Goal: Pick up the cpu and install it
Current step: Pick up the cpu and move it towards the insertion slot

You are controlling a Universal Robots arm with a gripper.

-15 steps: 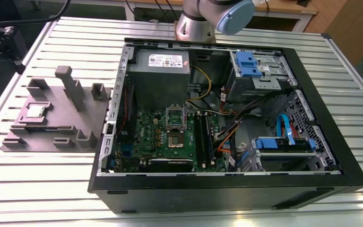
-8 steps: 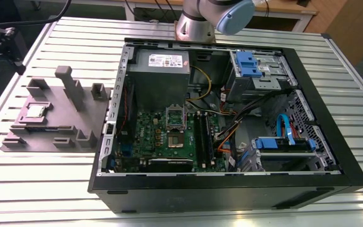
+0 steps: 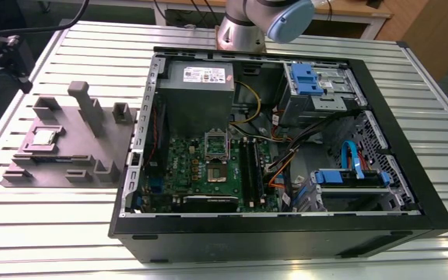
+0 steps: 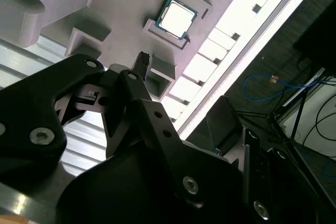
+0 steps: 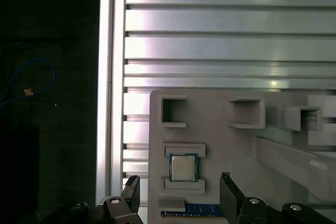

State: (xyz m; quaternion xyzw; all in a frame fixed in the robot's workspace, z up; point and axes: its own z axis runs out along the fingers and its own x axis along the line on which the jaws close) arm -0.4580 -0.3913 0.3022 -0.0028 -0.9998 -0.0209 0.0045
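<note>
The cpu (image 3: 44, 137) is a small square chip with a silvery top. It lies flat in a pocket of the grey stepped fixture block (image 3: 76, 149), at the exterior view's left. In both wrist views the cpu (image 5: 183, 167) (image 4: 177, 18) rests between two low ridges of the block. My gripper (image 5: 179, 178) hangs above it, open, one black finger (image 5: 131, 190) on each side and nothing held. The open computer case (image 3: 410, 175) holds the motherboard with its cpu socket (image 3: 217, 170).
A slatted aluminium table (image 3: 68, 233) carries the block and the case. The table's edge (image 5: 111, 77) runs close to the block, with dark floor and a blue cable (image 5: 31, 77) beyond. A memory stick (image 5: 191, 213) lies in the block beside the cpu. Cables and drive bays (image 3: 305, 79) crowd the case.
</note>
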